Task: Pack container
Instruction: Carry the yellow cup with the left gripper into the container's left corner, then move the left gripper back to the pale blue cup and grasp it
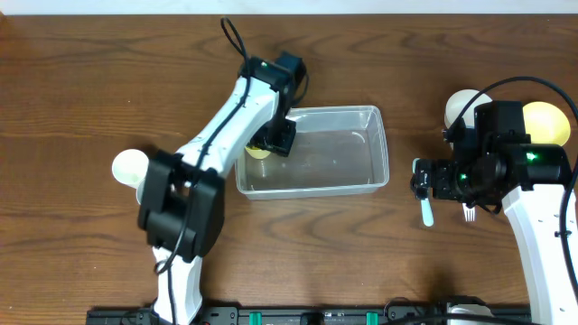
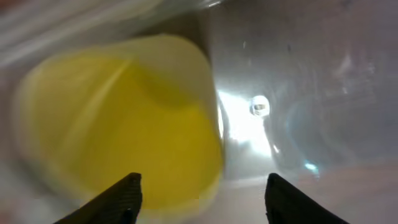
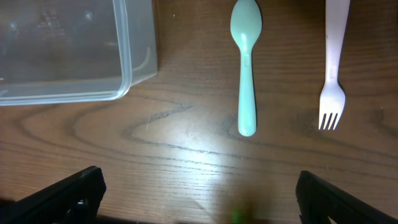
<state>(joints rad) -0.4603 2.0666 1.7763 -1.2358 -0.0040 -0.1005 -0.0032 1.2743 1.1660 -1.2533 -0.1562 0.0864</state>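
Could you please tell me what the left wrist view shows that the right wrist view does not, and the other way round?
Only the left wrist view shows the yellow cup, blurred and close ahead of the open left gripper.

Only the right wrist view shows the teal spoon and the pale fork, lying apart on the wooden table ahead of the open right gripper.

Both show the container. The left view looks into its inside, and the right view sees one rounded corner from outside.
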